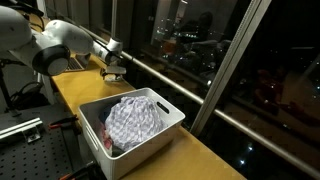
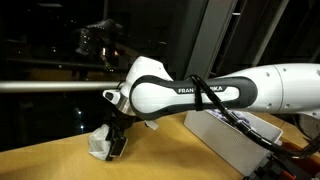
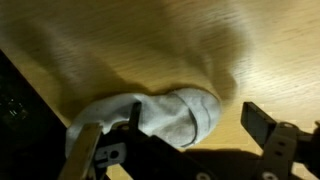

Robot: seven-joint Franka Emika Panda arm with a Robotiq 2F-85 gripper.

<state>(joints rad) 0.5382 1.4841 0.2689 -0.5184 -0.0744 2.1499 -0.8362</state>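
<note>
Wrist view has the gripper [image 3: 175, 140] hanging with jaws wide apart over the white sock [image 3: 172, 112] lying crumpled on the wooden table [image 3: 120, 45], so a sound pickup likely means centring over its thick middle and descending fully before closing.

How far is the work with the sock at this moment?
Done: a checked cloth lies in the bin. In hand: the open gripper hangs just over the sock. Left: the sock is not yet gripped and lies on the table, apart from the bin.
</note>
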